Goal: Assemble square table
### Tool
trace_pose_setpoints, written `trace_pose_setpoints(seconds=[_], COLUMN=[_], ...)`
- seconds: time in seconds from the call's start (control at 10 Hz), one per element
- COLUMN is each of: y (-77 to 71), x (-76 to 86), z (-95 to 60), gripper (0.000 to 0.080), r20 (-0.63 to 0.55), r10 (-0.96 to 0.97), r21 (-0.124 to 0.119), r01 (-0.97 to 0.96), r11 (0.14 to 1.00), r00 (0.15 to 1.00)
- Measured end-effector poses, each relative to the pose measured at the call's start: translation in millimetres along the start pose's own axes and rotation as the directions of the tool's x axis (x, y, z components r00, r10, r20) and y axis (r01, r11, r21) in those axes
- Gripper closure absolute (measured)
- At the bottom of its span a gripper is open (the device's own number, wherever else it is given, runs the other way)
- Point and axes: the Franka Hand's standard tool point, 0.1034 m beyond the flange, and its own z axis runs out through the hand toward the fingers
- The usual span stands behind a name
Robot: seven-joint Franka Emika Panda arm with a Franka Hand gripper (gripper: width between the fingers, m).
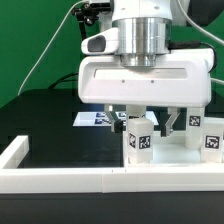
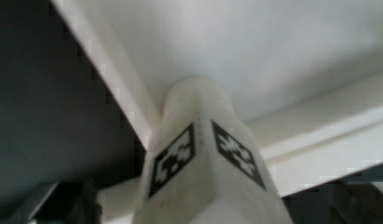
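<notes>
A white table leg (image 1: pixel 140 141) with black-and-white tags stands upright on the white square table top (image 1: pixel 172 153). My gripper (image 1: pixel 149 122) hangs straight over it, open, one finger on each side of the leg and a gap showing to the wider finger. In the wrist view the leg (image 2: pixel 206 150) fills the middle between the jaws (image 2: pixel 206 208), with the table top (image 2: pixel 259 50) behind it. A second tagged leg (image 1: pixel 210 140) stands at the exterior view's right. The leg's foot shows where it meets the top.
The long white border wall (image 1: pixel 90 181) runs along the front, just before the table top. The marker board (image 1: pixel 93 118) lies on the black table (image 1: pixel 45 125) behind the gripper. A green backdrop and cables are at the back.
</notes>
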Motion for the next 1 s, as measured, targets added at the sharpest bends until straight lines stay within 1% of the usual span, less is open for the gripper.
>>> trace_pose_setpoints(seconds=[0.2, 0.4, 0.5, 0.7, 0.8, 0.9, 1.0], y=[-3.1, -1.5, -0.5, 1.1, 2.0, 2.0, 2.1], x=[-0.6, -0.8, -0.4, 0.4, 0.6, 0.5, 0.5], z=[-1.2, -1.4, -1.4, -1.5, -1.2, -1.1, -1.0], gripper=[0.015, 0.015, 0.015, 0.015, 0.0176, 0.0176, 0.0362], r20=[0.0, 0.014, 0.014, 0.018, 0.019, 0.019, 0.02], r10=[-0.196, -0.381, -0.43, -0.548, -0.562, -0.557, -0.557], r21=[0.001, 0.001, 0.001, -0.009, -0.011, -0.011, -0.011], r01=[0.196, 0.381, 0.43, 0.549, 0.562, 0.557, 0.557], r11=[0.981, 0.925, 0.903, 0.836, 0.827, 0.83, 0.83], r00=[0.981, 0.924, 0.903, 0.836, 0.827, 0.83, 0.83])
